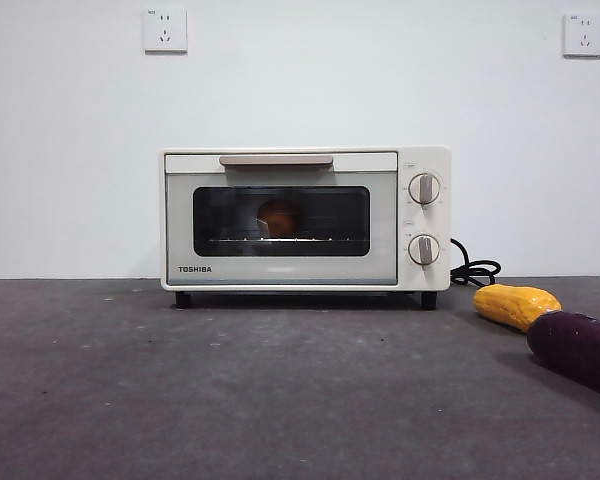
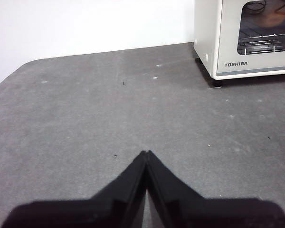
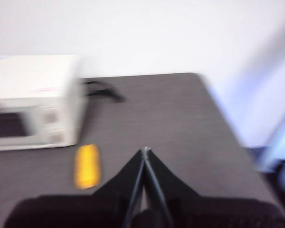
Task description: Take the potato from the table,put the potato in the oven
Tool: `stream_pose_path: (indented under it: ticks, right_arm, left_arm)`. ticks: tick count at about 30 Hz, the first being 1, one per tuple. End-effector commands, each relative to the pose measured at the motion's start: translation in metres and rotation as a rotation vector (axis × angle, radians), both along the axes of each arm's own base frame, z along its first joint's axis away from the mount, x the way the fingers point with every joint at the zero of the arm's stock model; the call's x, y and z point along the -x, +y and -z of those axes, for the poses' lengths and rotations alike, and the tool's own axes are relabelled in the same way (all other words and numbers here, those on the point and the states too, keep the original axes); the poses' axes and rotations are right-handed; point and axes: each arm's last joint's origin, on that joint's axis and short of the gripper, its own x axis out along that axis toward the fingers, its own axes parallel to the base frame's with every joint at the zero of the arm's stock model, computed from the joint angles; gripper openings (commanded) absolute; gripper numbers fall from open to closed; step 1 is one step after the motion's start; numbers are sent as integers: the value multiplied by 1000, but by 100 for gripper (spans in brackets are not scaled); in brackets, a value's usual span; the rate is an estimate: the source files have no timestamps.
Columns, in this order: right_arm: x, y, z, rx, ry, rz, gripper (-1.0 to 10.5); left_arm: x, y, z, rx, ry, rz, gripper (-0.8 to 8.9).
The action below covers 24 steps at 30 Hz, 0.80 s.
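Black and pressed together, the two halves of the left claw [image 2: 146, 153] meet at a single tip low over bare tabletop [image 2: 85, 123], gripping nothing and touching nothing. Ahead of that tip and off to one side stands the oven [image 2: 237, 42], well apart from it, with a wide stretch of empty grey surface between; further out the tabletop ends at a curved corner against the white wall [image 2: 85, 23].

The right claw [image 3: 145, 151] is likewise closed to a point and holds nothing. Its picture is blurred. Ahead of it and to one side lies the yellow vegetable [image 3: 87, 165], near but not touching; beyond that sits the oven with its black cord [image 3: 102, 90] trailing behind. To the other side, the tabletop's edge runs close by, with open grey surface straight ahead of the tip.

Neither arm shows in the front view. There the oven stands with its door shut, beige handle [image 1: 276, 160] across the top and two knobs [image 1: 424, 188] at one end. The potato [image 1: 278, 216] sits inside on the wire rack, dimly seen through the dark glass. Beside the oven the yellow vegetable rests behind a dark purple vegetable [image 1: 578, 345].
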Motion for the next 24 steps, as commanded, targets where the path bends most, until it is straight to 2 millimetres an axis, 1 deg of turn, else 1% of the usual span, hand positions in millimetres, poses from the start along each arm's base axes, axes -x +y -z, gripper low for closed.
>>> stream_pose_path:
  ticks: [1,3,6,8,12,14,18,21,24]
  right_arm:
    - [-3,-2,10,-14,-32,162,2]
    - [-4,-2,20,-19,-36,215,2]
    - [-10,0,40,-26,-60,288,2]
    - [-15,2,58,-44,-100,348,2]
    - [-28,7,97,-119,-170,395,2]
    - [-34,10,120,-167,-184,357,2]
    - [-48,18,163,-273,-212,223,2]
    - [-56,21,190,-343,-263,145,2]
    - [-61,22,211,-390,-312,64,2]
  left_arm:
    - [-1,0,3,-1,3,-2,-4]
    - [-1,0,3,-1,3,-2,-4]
    - [-1,0,3,-1,5,-2,-4]
    - [-1,0,3,-1,6,-2,-4]
    - [-1,0,3,-1,7,-2,-4]
    - [-1,0,3,-1,7,-2,-4]
    - [-1,0,3,-1,7,-2,-4]
    - [-1,0,3,-1,7,-2,-4]
    - [-1,0,3,-1,7,-2,-4]
